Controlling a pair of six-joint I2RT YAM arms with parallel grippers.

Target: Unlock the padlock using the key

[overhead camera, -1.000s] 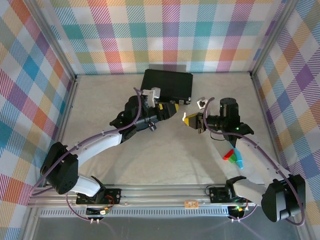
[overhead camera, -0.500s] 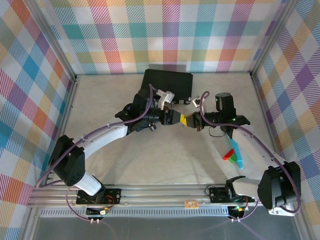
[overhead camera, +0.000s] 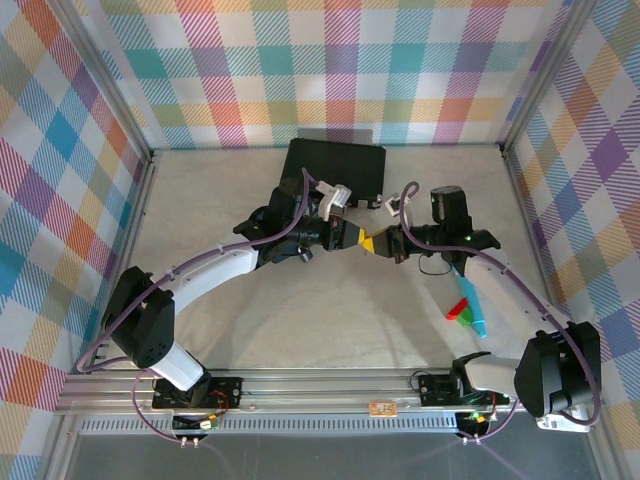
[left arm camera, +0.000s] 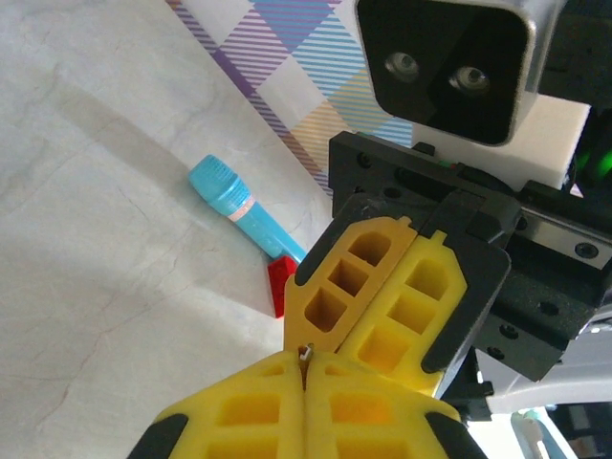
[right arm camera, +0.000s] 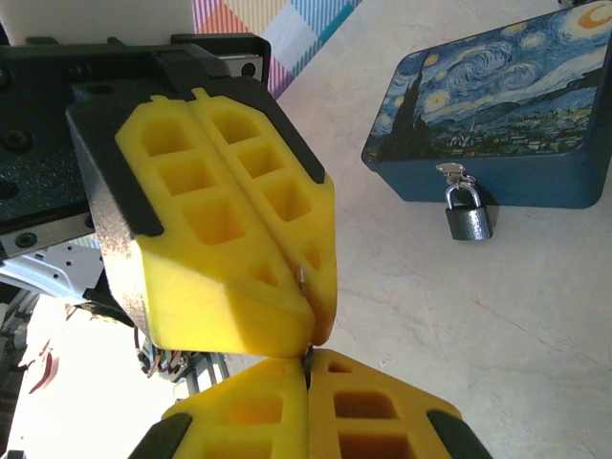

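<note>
Box (right arm camera: pixel 497 124): blue, swirl-painted, lid down, taken here as the landmark.

Left gripper (overhead camera: pixel 357 239): well in front of the box, yellow jaws pressed together on one end of the key, nose to nose with the right gripper.

Right gripper (overhead camera: pixel 381 243): same spot, jaws likewise pressed together, seemingly on the key's other end (hard to see past the seam). Reads as a handover, probably to give one arm a better hold for aiming at the keyhole.

Blue tube (left arm camera: pixel 239 206) and red piece (left arm camera: pixel 279 282): on the floor, far from the box, out of the way.

Padlock (right arm camera: pixel 469 218): hangs shut from the hasp on the box's front wall, body down, open to an approach from the front.

Key (left arm camera: pixel 305 353): thin silvery sliver where both sets of fingertips meet, off the floor, well short of the padlock. Not yet inserted.
</note>
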